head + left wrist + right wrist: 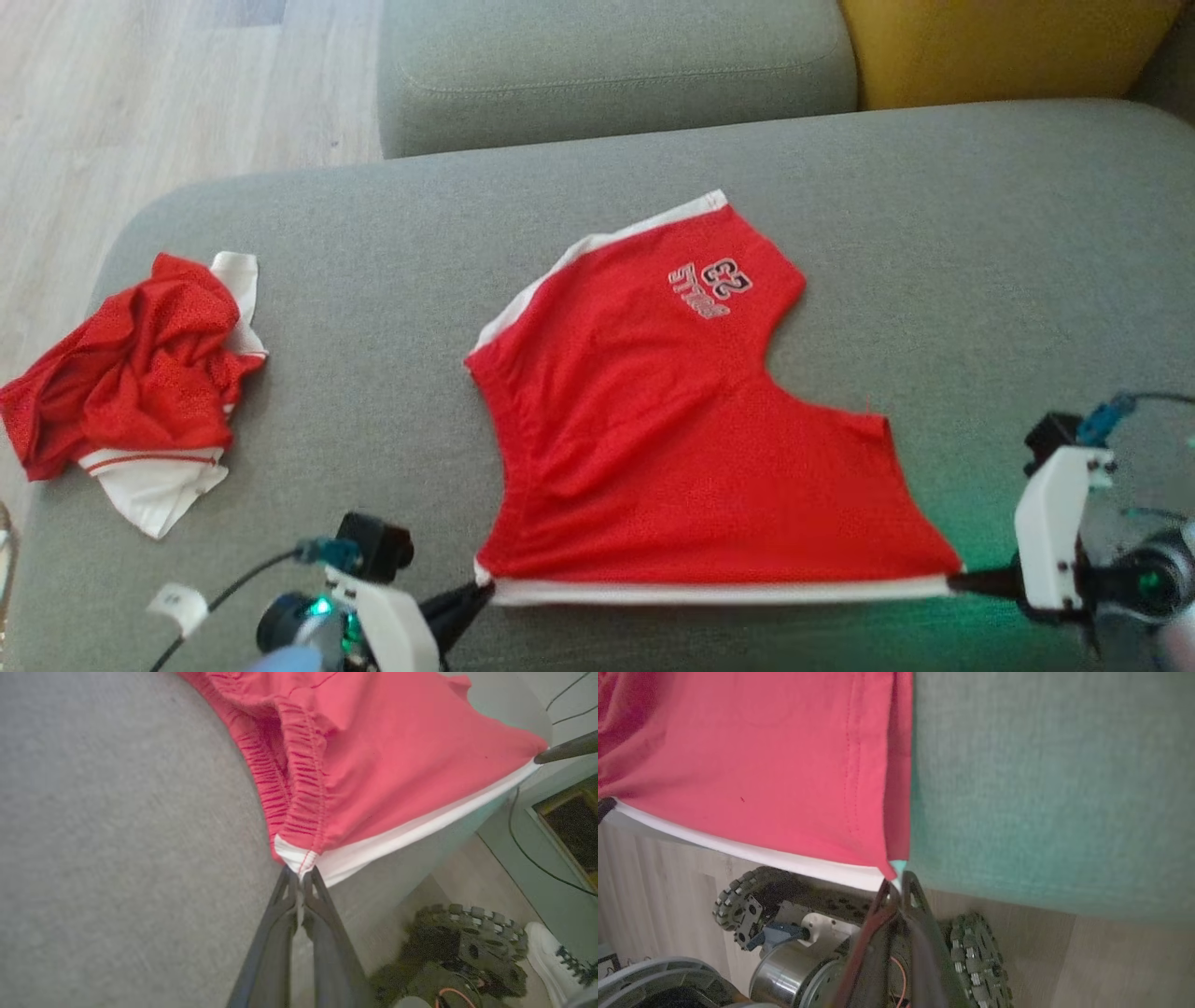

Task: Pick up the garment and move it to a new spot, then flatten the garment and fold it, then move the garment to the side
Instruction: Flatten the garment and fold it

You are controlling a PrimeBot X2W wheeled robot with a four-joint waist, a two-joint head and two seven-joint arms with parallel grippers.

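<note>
You have the red garment (672, 439) spread on the grey cushion (980, 280), its white band (719, 591) running taut along the cushion's near edge. Your left gripper (299, 879) is clamped on the band's corner toward the cushion's left, your right gripper (896, 884) on the opposite corner (both finger pairs pinched together on cloth). The garment's body lies beyond both fingertips, toward the cushion's back, so a fold, I judge, carries that held edge forward over it, arms moving evenly.
</note>
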